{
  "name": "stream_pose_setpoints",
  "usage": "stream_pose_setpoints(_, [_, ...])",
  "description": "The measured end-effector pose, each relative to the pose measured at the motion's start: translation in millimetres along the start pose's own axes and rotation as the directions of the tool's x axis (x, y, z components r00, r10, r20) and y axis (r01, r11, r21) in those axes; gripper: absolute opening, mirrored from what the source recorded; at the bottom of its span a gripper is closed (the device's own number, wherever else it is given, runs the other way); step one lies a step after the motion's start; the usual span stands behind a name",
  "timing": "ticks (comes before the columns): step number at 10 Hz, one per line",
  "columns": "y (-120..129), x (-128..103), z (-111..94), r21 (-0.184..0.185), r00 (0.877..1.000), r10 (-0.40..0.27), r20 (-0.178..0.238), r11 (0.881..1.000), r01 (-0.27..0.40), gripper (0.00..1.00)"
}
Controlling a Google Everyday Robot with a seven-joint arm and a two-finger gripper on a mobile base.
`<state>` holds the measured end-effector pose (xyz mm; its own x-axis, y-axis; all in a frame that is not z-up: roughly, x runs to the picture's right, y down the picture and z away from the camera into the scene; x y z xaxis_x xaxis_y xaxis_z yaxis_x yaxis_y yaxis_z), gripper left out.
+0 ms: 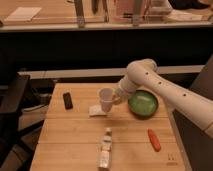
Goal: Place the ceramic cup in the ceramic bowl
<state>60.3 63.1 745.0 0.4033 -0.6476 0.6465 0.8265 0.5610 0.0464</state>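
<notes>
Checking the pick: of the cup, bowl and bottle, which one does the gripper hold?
The white ceramic cup, tilted in the shut gripper beside the green ceramic bowl; that bowl and the clear bottle sit untouched.

A light wooden plank desk [65, 142] carries five things. A small black rectangular block [67, 100] lies near the far left corner. A flat white paper square [95, 111] sits near the middle, and a round bright green ceramic bowl [143, 104] stands to its right. A clear plastic bottle with a white label [105, 147] lies on its side at the near edge. An orange carrot-shaped piece [154, 140] lies to the right of it. Over the desk, between paper and bowl, the tool [116, 97] grips a small white ceramic cup [105, 98].
</notes>
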Motion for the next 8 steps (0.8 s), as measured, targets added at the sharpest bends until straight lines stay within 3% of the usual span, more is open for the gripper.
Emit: stream_pose_setpoints(8, [36.7,36.5,-7.2,0.024,0.996,0.090,-0.016,0.996,-0.090,0.04])
